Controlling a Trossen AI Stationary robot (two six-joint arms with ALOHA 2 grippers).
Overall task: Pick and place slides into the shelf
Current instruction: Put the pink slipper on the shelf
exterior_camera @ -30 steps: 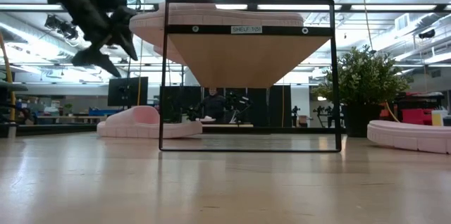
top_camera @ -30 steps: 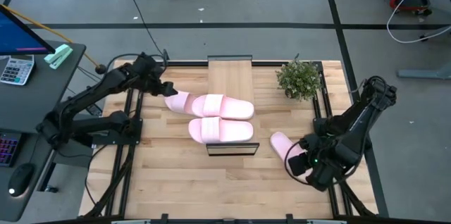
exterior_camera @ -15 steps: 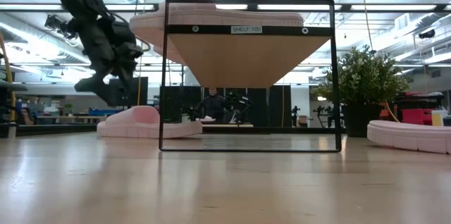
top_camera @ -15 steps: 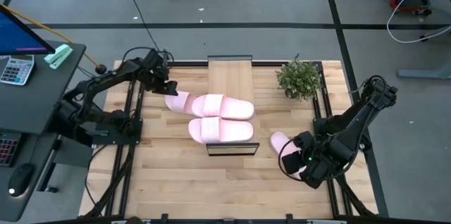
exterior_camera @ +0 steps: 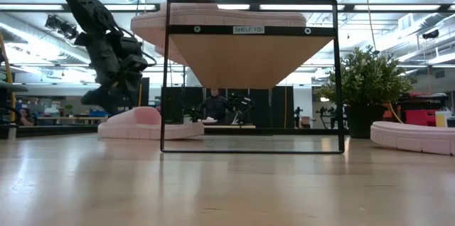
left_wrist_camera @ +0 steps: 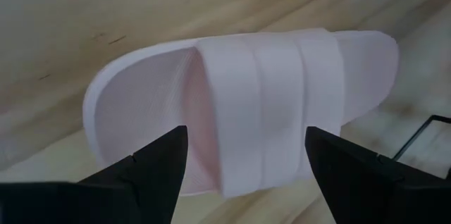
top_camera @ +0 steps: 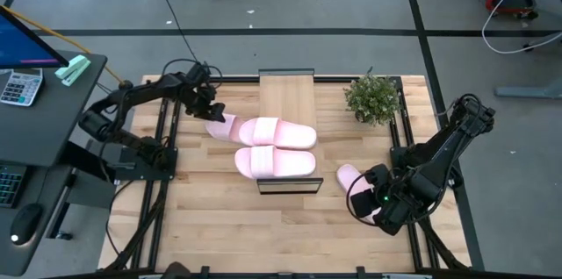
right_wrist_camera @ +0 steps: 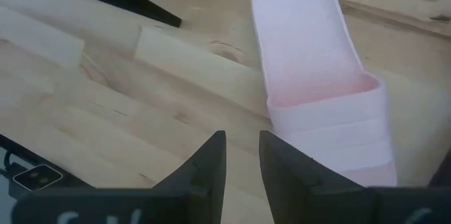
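Left pincer [top_camera: 209,108]: released, jaws spread wide, hanging just over the slide on the surface [top_camera: 221,126]; in the left wrist view that slide's strap [left_wrist_camera: 271,104] sits between the two fingers [left_wrist_camera: 158,168].
Slide under left pincer: flat on the surface [top_camera: 202,218], strap up, beside the shelf's left edge.
Shelf [top_camera: 286,95]: between the two pincers; two shelved slides [top_camera: 277,147] lie crosswise on it, side by side.
Right pincer [top_camera: 369,204]: jaws narrowly parted with nothing between them, well above the fourth slide [top_camera: 349,178], which lies on the surface just right of the shelf.
Step in hand: judged to be the left pincer's descent onto its slide.
Doing it well: probably keep the strap centred between the jaws, go down until the fingers straddle strap or sole edge, then clench gently, since foam gives; lift clear of the black frame [exterior_camera: 165,77] before carrying across.
Left wrist view only: strap alignment with the fingers, hidden from above by the arm.
Low view only: the pincer's height above the slide [exterior_camera: 142,123] and the shelf's raised deck.
High view only: free shelf space beyond the shelved pair.
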